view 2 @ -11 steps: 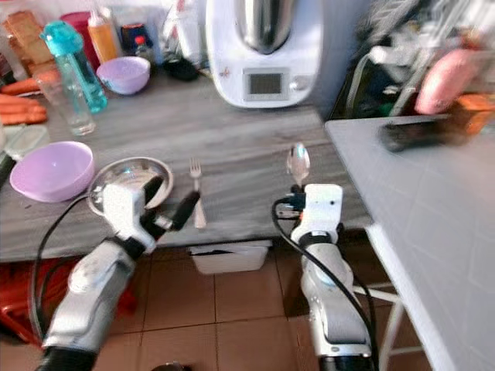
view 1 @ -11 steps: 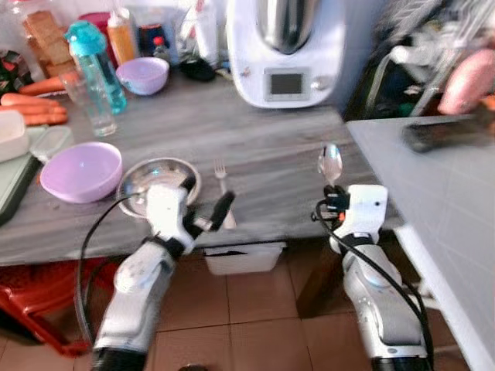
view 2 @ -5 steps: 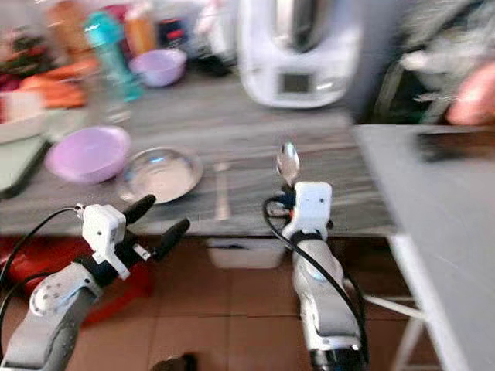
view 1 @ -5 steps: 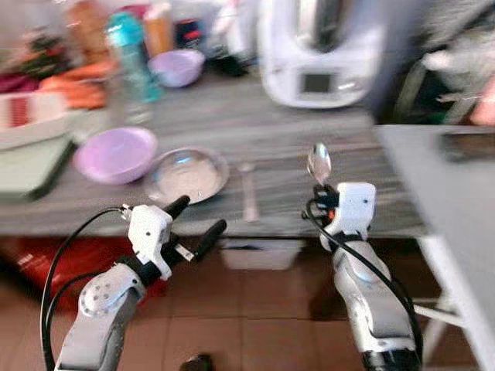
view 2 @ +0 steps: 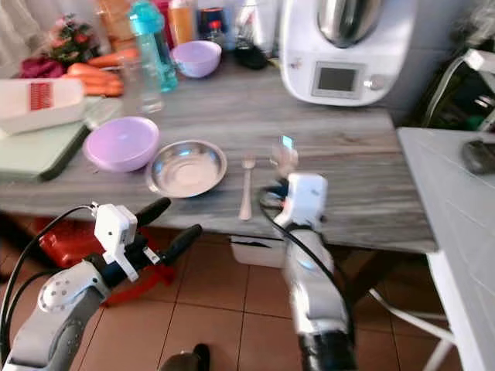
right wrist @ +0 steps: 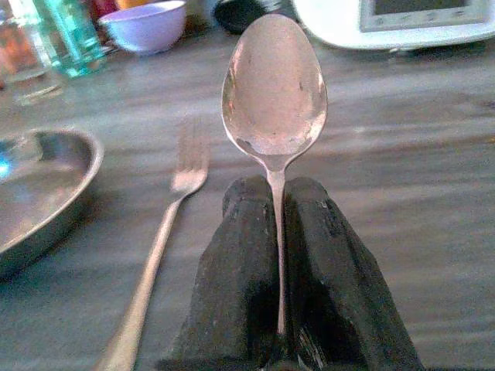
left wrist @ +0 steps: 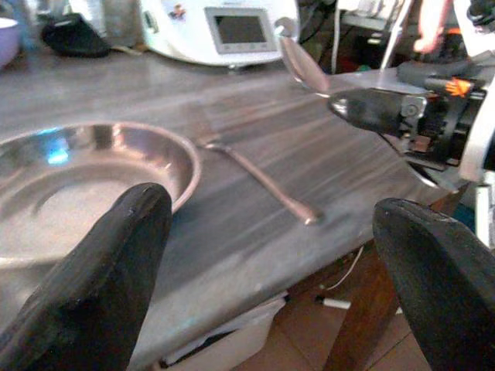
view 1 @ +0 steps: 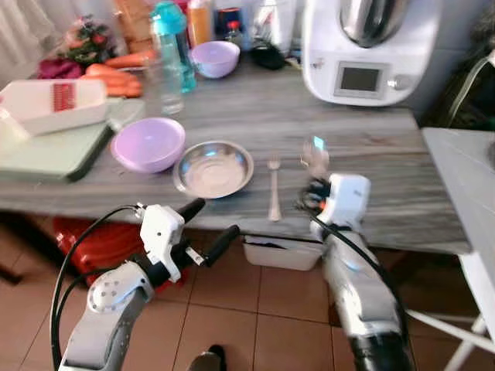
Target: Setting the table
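On the grey wood-grain table, L to R: lilac plastic bowl, round shallow steel dish, silver fork just beside it. Left gripper is held in front of the table edge w/ fingers spread wide, empty. Right gripper is clamped on a silver spoon – bowl end up (blurred in head views) – near the fork.

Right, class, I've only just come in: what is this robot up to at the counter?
It is setting a place. The right claw is shut on a spoon, bowl upward, over the counter edge. A fork lies flat beside a steel plate, with a purple bowl next to that. The left claw is open and holds nothing, short of the counter.
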Available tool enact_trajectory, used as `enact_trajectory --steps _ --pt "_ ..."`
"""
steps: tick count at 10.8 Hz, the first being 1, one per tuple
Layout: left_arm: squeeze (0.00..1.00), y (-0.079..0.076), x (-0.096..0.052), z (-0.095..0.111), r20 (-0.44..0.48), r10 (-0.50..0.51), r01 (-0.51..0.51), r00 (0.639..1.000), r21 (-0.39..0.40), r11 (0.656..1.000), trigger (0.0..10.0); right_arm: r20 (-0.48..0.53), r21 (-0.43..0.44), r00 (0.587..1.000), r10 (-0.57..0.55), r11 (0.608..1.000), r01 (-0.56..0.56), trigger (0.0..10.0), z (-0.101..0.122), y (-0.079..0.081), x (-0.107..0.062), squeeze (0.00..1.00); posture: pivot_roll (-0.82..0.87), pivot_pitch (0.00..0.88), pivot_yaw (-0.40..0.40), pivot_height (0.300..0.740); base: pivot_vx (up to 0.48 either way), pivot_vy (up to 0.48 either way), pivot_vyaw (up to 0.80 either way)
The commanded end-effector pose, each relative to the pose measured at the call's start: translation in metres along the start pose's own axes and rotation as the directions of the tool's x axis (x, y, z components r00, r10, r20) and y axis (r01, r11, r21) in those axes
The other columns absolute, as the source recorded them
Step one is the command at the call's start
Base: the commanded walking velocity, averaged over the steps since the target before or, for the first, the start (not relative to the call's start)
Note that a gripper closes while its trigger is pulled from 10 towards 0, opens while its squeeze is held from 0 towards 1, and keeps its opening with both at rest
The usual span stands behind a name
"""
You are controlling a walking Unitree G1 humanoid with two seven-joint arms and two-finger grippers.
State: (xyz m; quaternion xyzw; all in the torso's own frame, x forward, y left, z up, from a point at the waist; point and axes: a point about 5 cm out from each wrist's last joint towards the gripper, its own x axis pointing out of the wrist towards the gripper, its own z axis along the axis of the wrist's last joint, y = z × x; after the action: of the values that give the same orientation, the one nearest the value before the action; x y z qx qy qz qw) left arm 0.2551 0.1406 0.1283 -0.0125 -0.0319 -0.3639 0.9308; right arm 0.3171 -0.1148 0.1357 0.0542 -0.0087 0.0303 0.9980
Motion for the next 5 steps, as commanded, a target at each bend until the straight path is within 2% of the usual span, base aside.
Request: enact_trajectory --steps 1,3,4,5 --pt "0.0 -0.001 0.0 0.004 0.003 -0.018 0.018 1.0 0.007 1.0 10.0 -0.012 0.006 0.999 -0.047 0.999 0.047 10.0 0.0 -0.01 0.003 0.0 0.11 0.135 0.015 0.74 0.0 0.0 0.0" --pt "0.0 -0.006 0.001 0.002 -0.011 -0.067 0.067 0.998 -0.01 0.998 10.0 -0.051 0.012 0.996 -0.07 0.997 0.07 10.0 0.001 -0.015 0.013 0.0 0.11 0.133 0.011 0.74 0.0 0.0 0.0" --pt "0.0 -0.014 0.002 -0.001 -0.025 -0.127 0.126 0.992 -0.026 0.992 10.0 -0.113 0.057 0.991 -0.069 0.995 0.076 10.0 -0.002 -0.013 0.021 0.0 0.11 0.133 0.009 0.74 0.0 0.0 0.0" --pt "0.0 -0.018 0.001 -0.004 -0.041 -0.161 0.159 0.986 -0.041 0.986 10.0 -0.135 0.068 0.989 -0.053 0.996 0.063 10.0 -0.002 -0.01 0.027 0.0 0.11 0.133 0.009 0.74 0.0 0.0 0.0"
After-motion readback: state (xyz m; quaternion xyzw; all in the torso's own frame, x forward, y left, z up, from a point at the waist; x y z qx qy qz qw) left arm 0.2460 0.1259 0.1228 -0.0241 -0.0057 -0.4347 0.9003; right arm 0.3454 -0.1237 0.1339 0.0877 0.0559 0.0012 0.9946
